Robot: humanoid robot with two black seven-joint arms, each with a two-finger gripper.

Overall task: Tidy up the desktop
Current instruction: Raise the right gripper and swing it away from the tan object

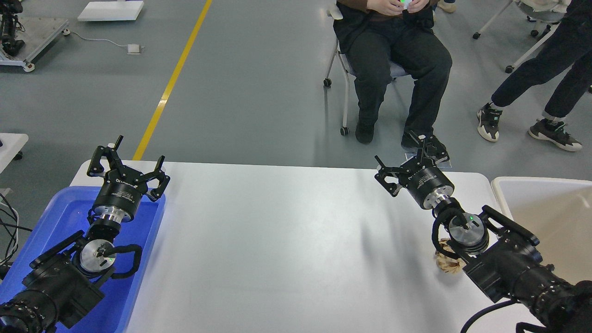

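The desktop (286, 240) is a large white tabletop with rounded corners. On its right part lies a small tan, braided-looking object (447, 264), half hidden under my right arm. My left gripper (134, 157) hovers over the far end of the blue tray, open, with nothing between its fingers. Over the table's far right corner my right gripper (400, 157) is open too and holds nothing; the tan object lies well behind it, beneath the wrist.
A blue plastic tray (143, 259) sits at the table's left edge under my left arm. A beige-white bin (545, 208) stands at the right edge. Beyond the table a seated person (397, 60) and a standing person's legs (545, 83) are close.
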